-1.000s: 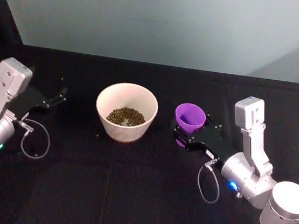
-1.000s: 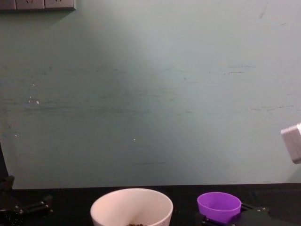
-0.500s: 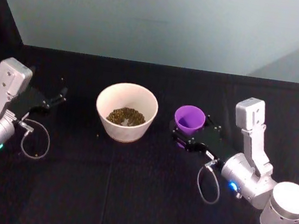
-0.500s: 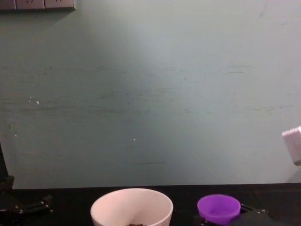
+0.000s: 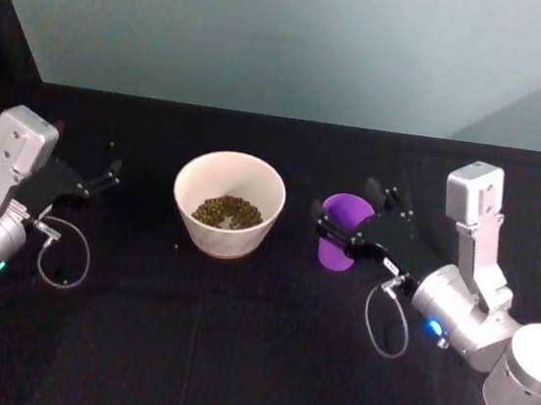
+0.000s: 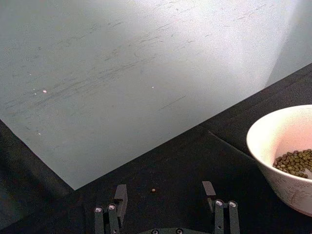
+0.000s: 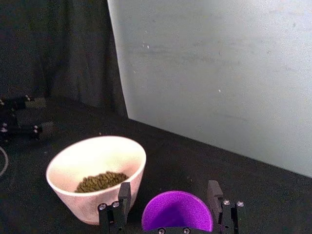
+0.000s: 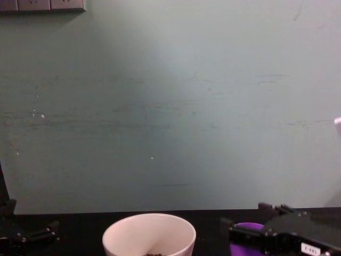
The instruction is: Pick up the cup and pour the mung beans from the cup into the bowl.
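The cup is small, bright purple and smooth-walled, tapering to a narrower base; in the right wrist view its round mouth faces up and no beans can be made out inside. It stands on the black table between the two fingers of the right claw. The bowl is wide and cream-white with a thin rim, and it sits just beyond the right claw's fingertips, on the robot's left of the cup and apart from it. The mung beans lie as a small dark brownish-green heap in the bottom of the bowl. A single stray grain lies on the table ahead of the left claw.

Nothing stands between the right claw and the bowl.

The right claw's fingers are spread about as wide as the cup, one on each side of it; whether they press on its wall cannot be told. The left claw rests low over the table well off to the bowl's far side, its fingers apart and holding nothing.
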Tool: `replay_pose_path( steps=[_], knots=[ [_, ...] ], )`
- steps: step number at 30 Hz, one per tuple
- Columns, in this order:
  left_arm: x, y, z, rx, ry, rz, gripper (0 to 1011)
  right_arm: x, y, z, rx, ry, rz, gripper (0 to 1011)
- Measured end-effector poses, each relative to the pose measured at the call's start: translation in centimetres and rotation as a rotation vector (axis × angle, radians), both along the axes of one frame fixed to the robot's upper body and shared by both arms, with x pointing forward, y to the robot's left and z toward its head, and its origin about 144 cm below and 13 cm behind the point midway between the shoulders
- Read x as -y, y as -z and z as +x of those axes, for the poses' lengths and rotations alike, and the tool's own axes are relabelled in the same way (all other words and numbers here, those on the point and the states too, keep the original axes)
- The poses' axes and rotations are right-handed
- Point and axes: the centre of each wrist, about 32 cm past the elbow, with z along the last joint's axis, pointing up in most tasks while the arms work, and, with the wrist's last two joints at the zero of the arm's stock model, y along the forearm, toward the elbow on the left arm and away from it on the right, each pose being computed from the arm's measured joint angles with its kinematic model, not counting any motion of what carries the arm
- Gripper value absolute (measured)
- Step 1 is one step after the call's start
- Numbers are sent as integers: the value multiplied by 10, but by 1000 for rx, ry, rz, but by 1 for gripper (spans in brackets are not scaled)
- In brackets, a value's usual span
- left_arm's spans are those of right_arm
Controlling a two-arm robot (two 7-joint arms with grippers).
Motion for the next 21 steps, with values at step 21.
replay_pose_path(
  steps=[21],
  knots=[
    [0,0,0,0,0,0,1000,39,-27,5,81,144,27,1003]
  ],
)
